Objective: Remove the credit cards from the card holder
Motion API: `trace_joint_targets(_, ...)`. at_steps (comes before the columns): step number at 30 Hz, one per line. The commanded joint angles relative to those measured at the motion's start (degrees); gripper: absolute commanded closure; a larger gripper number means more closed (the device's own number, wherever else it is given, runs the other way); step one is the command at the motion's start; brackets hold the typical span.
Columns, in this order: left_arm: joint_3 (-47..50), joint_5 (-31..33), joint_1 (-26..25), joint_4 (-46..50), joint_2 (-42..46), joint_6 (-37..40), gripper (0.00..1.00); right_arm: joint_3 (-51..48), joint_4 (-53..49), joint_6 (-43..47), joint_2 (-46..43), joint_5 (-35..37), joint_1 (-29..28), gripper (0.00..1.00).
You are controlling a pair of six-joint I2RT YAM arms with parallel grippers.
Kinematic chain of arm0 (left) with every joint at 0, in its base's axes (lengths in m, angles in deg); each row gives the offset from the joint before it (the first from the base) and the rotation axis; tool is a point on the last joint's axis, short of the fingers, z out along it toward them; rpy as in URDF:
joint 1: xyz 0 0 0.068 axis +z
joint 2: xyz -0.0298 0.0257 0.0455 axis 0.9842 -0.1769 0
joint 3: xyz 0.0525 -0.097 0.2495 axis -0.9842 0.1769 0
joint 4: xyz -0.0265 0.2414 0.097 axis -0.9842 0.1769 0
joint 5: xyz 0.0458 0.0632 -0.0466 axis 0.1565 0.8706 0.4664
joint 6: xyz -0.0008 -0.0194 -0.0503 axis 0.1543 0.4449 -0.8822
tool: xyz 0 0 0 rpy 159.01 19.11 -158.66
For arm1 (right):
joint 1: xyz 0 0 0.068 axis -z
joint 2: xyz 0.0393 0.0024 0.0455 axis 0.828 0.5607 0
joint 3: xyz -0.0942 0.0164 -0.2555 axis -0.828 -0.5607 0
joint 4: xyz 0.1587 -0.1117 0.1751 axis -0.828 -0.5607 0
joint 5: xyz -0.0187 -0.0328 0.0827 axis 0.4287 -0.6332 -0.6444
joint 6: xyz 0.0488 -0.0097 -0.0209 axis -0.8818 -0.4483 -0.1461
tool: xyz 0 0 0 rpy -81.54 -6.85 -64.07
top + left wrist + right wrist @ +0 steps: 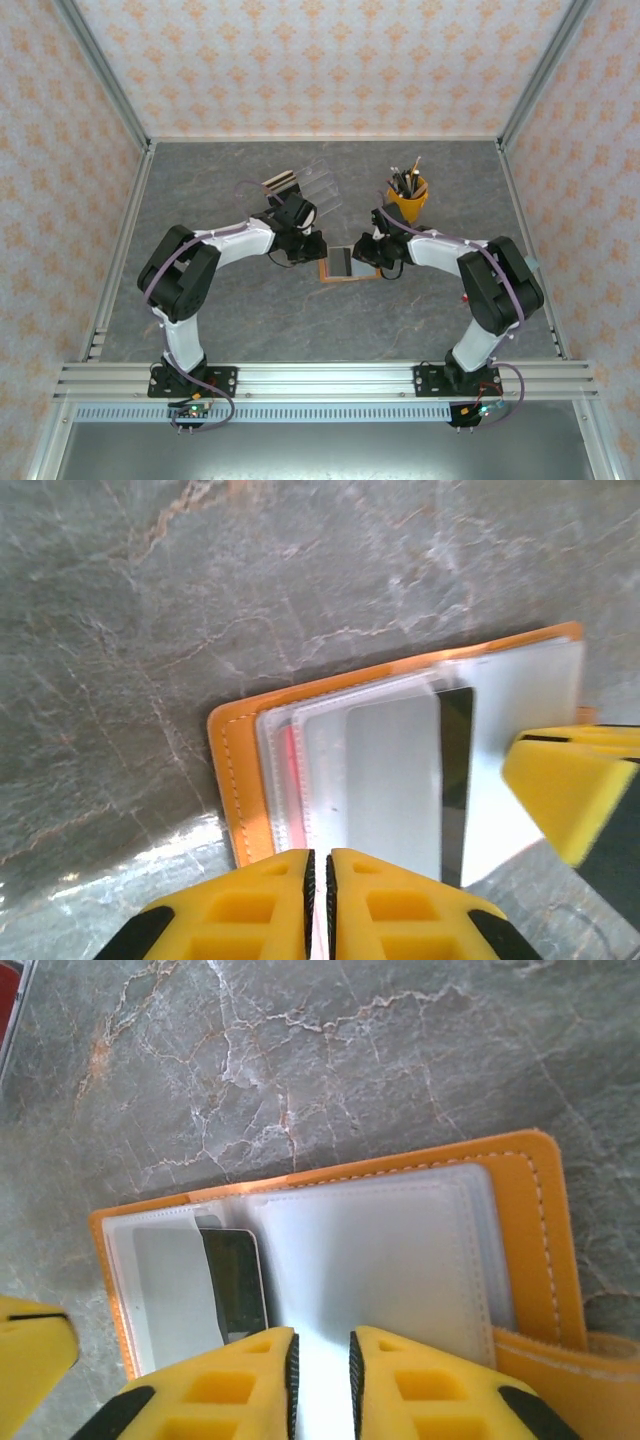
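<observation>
the card holder (349, 263) lies open on the table (250, 320). the left gripper (320, 858), nearly shut, sits at its left edge, likely to pin it. the right gripper (322, 1338), jaws slightly apart and empty, hangs over the sleeves (370, 1250) near 1 dark card (232, 1285).

card holder (530, 1220): stitched orange leather-look, glossy clear plastic inside | table (400, 1060): polished grey marble-look

White-and-black arms (235, 243), purple cables (497, 275), yellow fingers (250, 920) with black inner faces.
</observation>
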Motion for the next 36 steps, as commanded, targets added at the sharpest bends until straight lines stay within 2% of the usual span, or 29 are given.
trace_joint_targets(1,1.29,0.55,0.53,-1.05,2.83,-1.05,0.88,-0.64,-0.67,-0.04,-1.08,-2.25,0.3,0.71)
trace_joint_targets(9,-0.1,-4.09,-0.48,-3.77,-1.12,-2.34,0.94,0.31,0.54,0.32,1.15,-7.12,0.4,0.69)
trace_joint_targets(24,-2.14,0.06,-0.66,3.59,-7.65,-1.34,1.0,1.65,2.67,0.12,4.46,-9.99,0.4,0.74)
trace_joint_targets(28,-2.16,1.17,-0.61,5.14,-7.86,-0.59,1.0,1.96,2.35,0.01,3.82,-8.38,0.49,0.77)
trace_joint_targets(34,-2.45,3.65,-0.62,7.07,-7.92,-0.14,1.0,0.95,-2.09,0.41,-2.11,1.89,0.48,0.78)
trace_joint_targets(36,-2.51,3.69,-0.6,7.1,-8.05,-0.06,1.0,0.91,-2.81,1.38,-3.9,2.71,0.47,0.76)
